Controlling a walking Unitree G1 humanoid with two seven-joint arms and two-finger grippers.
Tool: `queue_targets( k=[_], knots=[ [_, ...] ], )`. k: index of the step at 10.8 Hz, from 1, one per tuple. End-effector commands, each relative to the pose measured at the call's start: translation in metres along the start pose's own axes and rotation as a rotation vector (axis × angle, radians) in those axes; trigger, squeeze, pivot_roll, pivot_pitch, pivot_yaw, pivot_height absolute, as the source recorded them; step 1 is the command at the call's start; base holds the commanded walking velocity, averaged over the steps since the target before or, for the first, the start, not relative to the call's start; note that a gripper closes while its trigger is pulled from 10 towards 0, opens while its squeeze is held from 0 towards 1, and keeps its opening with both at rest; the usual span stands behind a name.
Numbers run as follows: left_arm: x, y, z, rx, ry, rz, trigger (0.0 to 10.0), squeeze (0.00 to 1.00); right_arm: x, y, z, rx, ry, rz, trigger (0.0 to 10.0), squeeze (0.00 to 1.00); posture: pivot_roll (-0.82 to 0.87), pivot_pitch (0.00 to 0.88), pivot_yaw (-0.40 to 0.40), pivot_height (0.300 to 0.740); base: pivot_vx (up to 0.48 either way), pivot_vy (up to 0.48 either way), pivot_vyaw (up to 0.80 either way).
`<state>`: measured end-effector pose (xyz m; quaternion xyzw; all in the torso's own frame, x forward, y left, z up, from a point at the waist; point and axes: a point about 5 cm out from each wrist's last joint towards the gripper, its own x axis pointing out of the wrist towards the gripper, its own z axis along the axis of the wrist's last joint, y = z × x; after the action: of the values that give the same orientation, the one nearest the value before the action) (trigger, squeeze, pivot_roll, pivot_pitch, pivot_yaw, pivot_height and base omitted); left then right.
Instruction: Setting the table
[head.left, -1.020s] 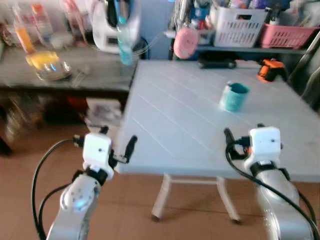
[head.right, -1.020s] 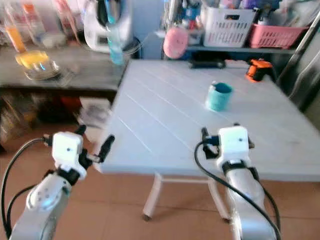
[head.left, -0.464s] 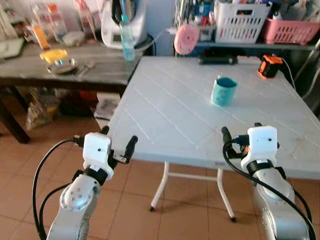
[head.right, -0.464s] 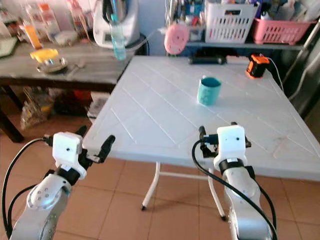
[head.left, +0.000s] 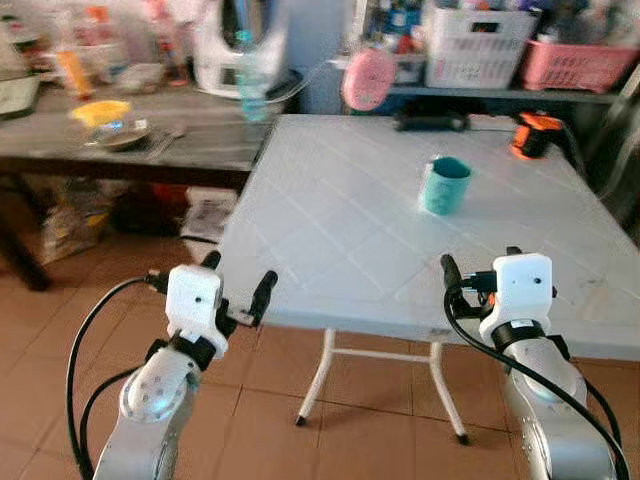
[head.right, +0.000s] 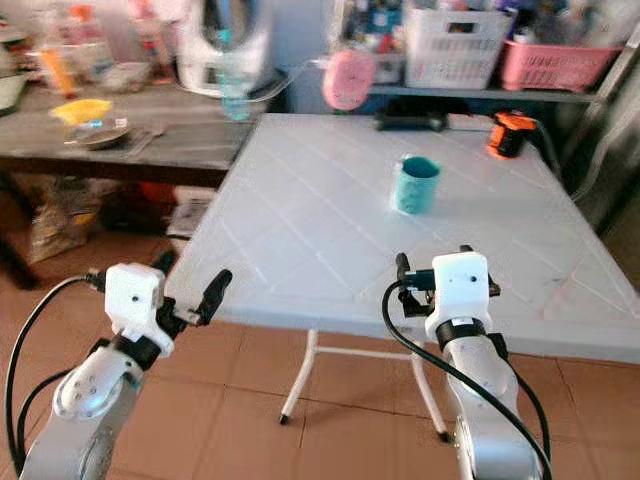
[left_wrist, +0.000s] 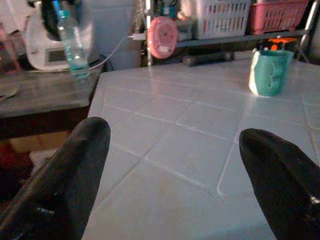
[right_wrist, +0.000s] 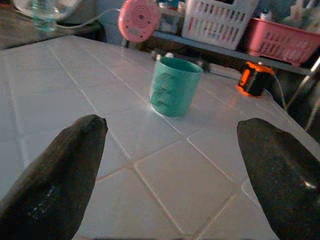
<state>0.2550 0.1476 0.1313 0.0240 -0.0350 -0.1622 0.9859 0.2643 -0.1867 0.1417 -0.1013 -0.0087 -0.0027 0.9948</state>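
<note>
White plastic, scored in a diamond grid, the table (head.left: 340, 230) fills the space ahead of you, and on it stands the one piece of tableware: a teal cup (head.left: 444, 185), upright, its long axis vertical, mouth up. From the right gripper (right_wrist: 170, 150) the cup lies straight ahead between the two wide-spread fingers, well beyond their tips; those jaws are fully apart and hold nothing. From the left gripper (left_wrist: 175, 165) the same cup sits far ahead and off toward its right-hand finger, so your right arm is the nearer and better lined up. The left jaws are equally wide and empty, hanging just off the table's near corner. Beyond the cup you have an orange tool (head.left: 536, 133), a pink round gadget (head.left: 366, 80), baskets on a shelf (head.left: 478, 46), and a dark cluttered side table (head.left: 130, 150) over the tiled floor (head.left: 380, 440)
</note>
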Motion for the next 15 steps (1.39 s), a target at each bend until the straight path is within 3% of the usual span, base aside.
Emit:
queue_targets(
  k=[1, 15],
  knots=[
    [0.0031, 0.0022, 0.0028, -0.007, -0.018, 0.008, 10.0, 0.00, 0.0002, 0.0008, 0.0028, 0.002, -0.014, -0.003, 10.0, 0.00, 0.05, 0.019, 0.020, 0.740, 0.315, 0.000, 0.00],
    [0.0047, -0.0029, 0.0016, -0.005, -0.014, -0.018, 10.0, 0.00, -0.0017, 0.0060, -0.0003, 0.057, 0.012, -0.042, 10.0, 0.00, 0.05, 0.022, 0.021, 0.740, 0.279, 0.000, 0.00]
  ],
)
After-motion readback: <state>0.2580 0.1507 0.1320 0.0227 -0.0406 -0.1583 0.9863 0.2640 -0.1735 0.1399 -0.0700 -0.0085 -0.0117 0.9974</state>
